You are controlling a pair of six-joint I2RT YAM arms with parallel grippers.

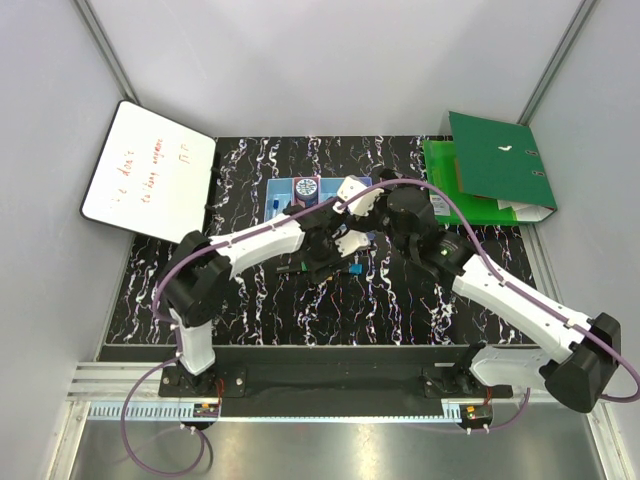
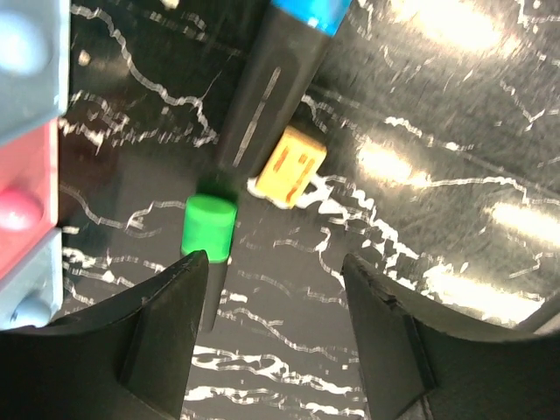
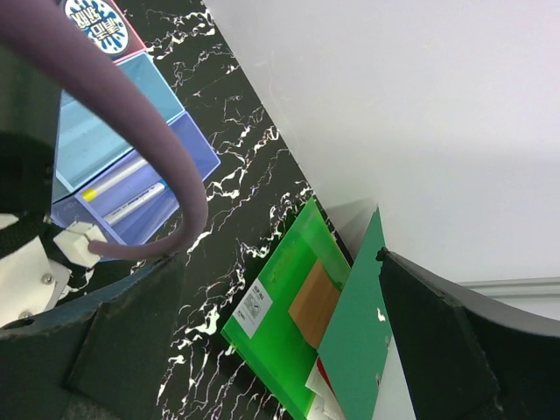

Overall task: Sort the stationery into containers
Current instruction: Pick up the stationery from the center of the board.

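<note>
Glossy black marble-veined tabletop (image 2: 455, 114), translucent plastic bins (image 3: 179, 144) (smooth), matt dark marker (image 2: 262, 96).

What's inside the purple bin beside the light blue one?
Two slim white pens lie in the translucent purple plastic bin; the thick purple cable hides part of it.

Red scrawl on the whiteboard (image 1: 150, 185), probably illegible.

The black veined table (image 1: 250, 310) carries containers (image 1: 283, 195), whiteboard (image 1: 150, 172) and green binder (image 1: 500, 160). A marker (image 2: 249, 122) lies beside a yellow piece (image 2: 290, 164).
</note>
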